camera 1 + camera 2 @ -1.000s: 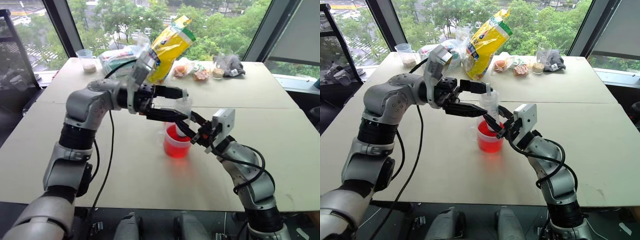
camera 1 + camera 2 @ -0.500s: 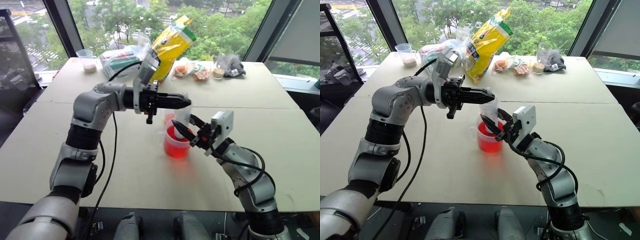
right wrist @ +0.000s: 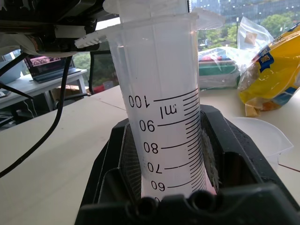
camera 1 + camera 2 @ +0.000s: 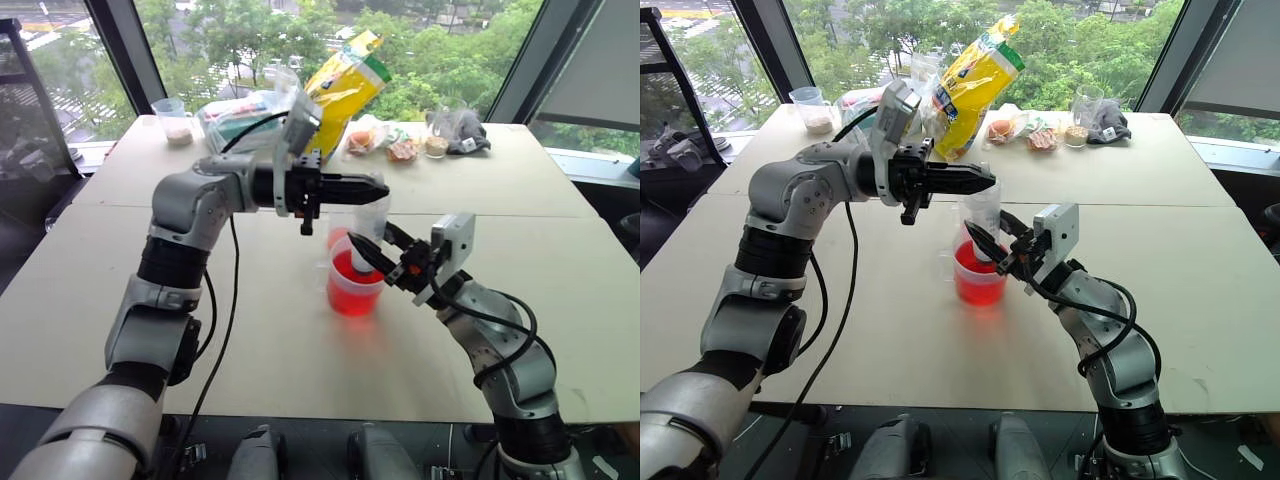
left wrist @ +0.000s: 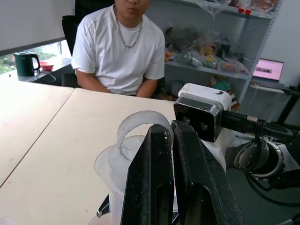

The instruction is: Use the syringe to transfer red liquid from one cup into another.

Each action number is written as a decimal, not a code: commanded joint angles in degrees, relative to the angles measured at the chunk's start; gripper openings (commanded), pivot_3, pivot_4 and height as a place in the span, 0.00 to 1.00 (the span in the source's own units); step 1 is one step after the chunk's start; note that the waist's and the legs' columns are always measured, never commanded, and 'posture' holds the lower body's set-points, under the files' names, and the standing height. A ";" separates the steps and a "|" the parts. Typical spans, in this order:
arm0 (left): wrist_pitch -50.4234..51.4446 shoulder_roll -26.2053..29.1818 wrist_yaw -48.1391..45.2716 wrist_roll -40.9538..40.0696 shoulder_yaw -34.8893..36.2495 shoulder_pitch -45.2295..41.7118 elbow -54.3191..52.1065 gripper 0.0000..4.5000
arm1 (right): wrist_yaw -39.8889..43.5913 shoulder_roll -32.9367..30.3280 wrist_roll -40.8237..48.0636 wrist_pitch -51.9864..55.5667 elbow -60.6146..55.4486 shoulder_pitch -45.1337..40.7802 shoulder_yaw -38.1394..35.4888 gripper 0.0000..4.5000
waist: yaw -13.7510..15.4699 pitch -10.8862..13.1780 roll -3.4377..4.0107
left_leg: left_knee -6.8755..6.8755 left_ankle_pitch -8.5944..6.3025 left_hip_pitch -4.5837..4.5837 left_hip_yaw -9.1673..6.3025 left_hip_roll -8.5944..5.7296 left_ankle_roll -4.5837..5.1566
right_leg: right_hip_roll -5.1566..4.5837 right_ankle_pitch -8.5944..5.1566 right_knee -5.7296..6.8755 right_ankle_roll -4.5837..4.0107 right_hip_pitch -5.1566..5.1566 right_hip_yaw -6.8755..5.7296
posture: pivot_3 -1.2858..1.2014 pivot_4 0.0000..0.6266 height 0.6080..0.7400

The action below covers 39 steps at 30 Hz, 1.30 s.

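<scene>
Standing upright in the red-tinted cup [image 4: 354, 285] near the middle of the desk [image 4: 250, 330], the syringe [image 4: 983, 222] has its lower end down in the red liquid [image 4: 350, 296], and the right gripper [image 4: 367, 254] has its black fingers [image 3: 229, 154] clamped tight on the barrel from the robot's right side, about halfway up, where the printed scale marks show. Just above that, the left gripper [image 4: 377, 187] reaches in level from the robot's left, its two fingers [image 5: 152, 178] pressed together with barely a gap, at the syringe's white top; whether they pinch that top or only lie against it I cannot tell. Right behind the red cup and partly hidden by it stands a smaller clear cup [image 4: 338, 236] with a reddish bottom. Farther back on the desk lie a tall yellow bag [image 4: 340, 95], a green packet [image 4: 235, 118], a few small snack bags [image 4: 385, 142], and a clear cup with beige contents [image 4: 176, 121] off toward the far left corner. A person in a white T-shirt [image 5: 121, 51] sits at the desk's edge on the robot's right.
</scene>
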 commanded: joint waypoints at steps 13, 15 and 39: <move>-3.08 -0.05 0.97 -1.87 4.64 -3.60 -1.60 0.02 | 1.74 0.06 0.33 0.82 3.71 2.59 2.57 0.31 | 0.01 0.00 0.00 | 0.00 0.00 0.00 0.00 0.00 0.00 | 0.00 0.00 0.00 0.00 0.00 0.00 | 0.52 0.24 1.00; -3.09 -0.05 0.96 -1.85 4.62 -3.60 -1.57 0.02 | 1.73 0.04 0.42 0.85 3.68 2.44 2.52 0.31 | 0.00 0.00 0.00 | 0.00 0.00 0.00 -0.01 0.00 0.00 | 0.00 0.00 0.00 0.00 0.00 0.00 | 0.52 0.24 1.00; -2.89 -0.08 1.65 -1.58 5.03 -1.90 -3.04 0.02 | 0.85 -1.15 2.76 5.34 -2.11 -0.06 1.04 0.31 | 0.01 0.00 0.00 | 0.00 0.00 0.00 -0.01 0.00 0.00 | 0.00 0.00 0.00 0.00 0.00 0.00 | 0.52 0.24 1.00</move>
